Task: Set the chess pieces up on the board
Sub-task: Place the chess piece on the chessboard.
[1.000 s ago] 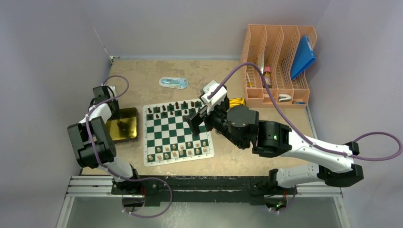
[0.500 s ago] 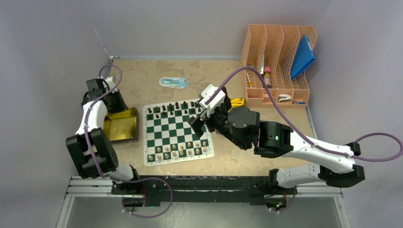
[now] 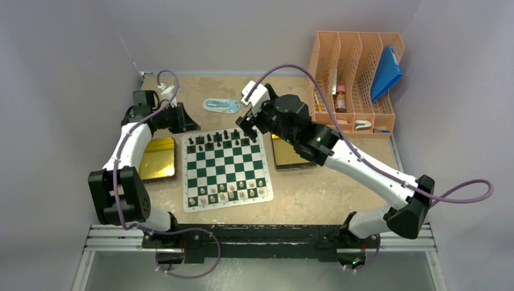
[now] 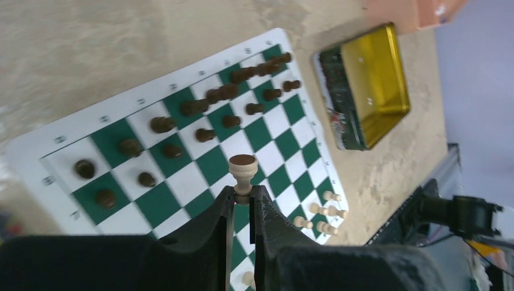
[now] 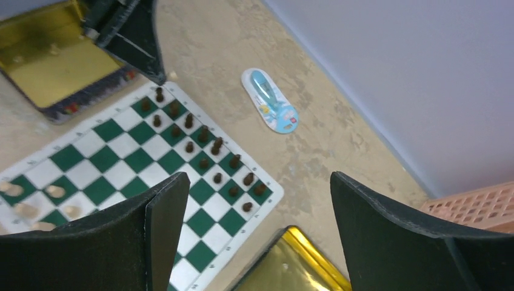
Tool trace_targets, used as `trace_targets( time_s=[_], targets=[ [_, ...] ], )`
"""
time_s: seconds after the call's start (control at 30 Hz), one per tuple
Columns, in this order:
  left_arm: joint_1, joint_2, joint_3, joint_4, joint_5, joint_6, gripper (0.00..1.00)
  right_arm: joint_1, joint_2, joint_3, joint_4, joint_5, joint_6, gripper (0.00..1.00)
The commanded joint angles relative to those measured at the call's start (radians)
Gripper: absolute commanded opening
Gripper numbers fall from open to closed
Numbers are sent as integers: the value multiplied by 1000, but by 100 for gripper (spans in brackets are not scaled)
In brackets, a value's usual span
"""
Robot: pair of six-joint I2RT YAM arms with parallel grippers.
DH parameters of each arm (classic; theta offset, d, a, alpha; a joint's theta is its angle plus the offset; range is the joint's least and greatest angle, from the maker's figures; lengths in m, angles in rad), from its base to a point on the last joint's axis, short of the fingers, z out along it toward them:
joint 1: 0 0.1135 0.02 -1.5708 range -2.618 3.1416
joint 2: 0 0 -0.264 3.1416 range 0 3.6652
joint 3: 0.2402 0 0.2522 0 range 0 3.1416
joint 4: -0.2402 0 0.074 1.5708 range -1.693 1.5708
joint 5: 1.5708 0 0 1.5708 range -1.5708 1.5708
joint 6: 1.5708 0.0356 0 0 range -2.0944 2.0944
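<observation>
The green-and-white board (image 3: 227,167) lies mid-table. Dark chess pieces (image 3: 221,139) fill its two far rows and cream pieces (image 3: 227,191) stand in its near rows. My left gripper (image 3: 189,123) hovers at the board's far left corner. In the left wrist view the left gripper (image 4: 242,194) is shut on a cream piece (image 4: 242,171) by its stem, base outward, above the board (image 4: 200,160). Over the board's far right corner, my right gripper (image 3: 248,124) hangs open. The right wrist view shows its fingers (image 5: 163,224) wide apart, nothing between them.
Gold trays flank the board, one on the left (image 3: 159,159) and one on the right (image 3: 291,156). A small blue-and-white packet (image 3: 221,105) lies beyond the board. An orange file rack (image 3: 354,82) with a blue folder stands at the back right.
My left arm swung from the left gold tray to the board's far left corner with the cream piece. My right arm drew back from the board, uncovering the right tray.
</observation>
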Motion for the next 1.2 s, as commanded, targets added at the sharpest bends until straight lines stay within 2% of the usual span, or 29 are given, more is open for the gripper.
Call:
trace_targets(
  time_s=[0.0,0.03,0.1,0.2,0.3,0.37,0.43,0.5,0.57,0.6,0.67,0.73,0.77,0.93,1.03,1.17],
  targets=[
    [-59,41,25,92,180,-25,0,-101,16,-69,186,-228,-99,86],
    [-75,51,31,82,186,-16,0,-121,34,-63,184,-280,-85,86],
    [-117,63,34,79,183,-2,0,-186,101,15,135,-416,45,83],
    [-167,81,40,87,211,-4,0,-269,253,177,46,-631,337,69],
    [-227,101,60,79,239,-9,0,-287,346,290,-36,-766,389,62],
    [-245,108,76,70,253,-17,0,-288,359,315,-111,-795,213,62],
    [-260,107,84,64,266,-24,0,-289,312,229,-99,-819,-43,66],
    [-276,107,75,72,289,-33,0,-292,231,70,7,-866,-306,70],
    [-290,108,66,72,303,-40,0,-315,184,-64,183,-885,-379,69],
    [-293,105,60,71,307,-45,0,-338,190,-77,223,-936,-414,64],
    [-299,94,48,72,311,-54,0,-356,245,-18,93,-983,-638,59],
    [-306,85,48,64,314,-56,0,-357,322,75,-90,-951,-825,60],
    [-310,81,48,59,320,-59,0,-357,337,90,-117,-930,-865,61],
    [-326,75,58,44,331,-67,0,-354,332,53,-25,-887,-953,59],
    [-329,79,69,48,339,-73,0,-337,346,80,-78,-882,-1026,53],
    [-331,86,85,44,348,-71,0,-306,362,102,-111,-866,-1070,52]
  ],
)
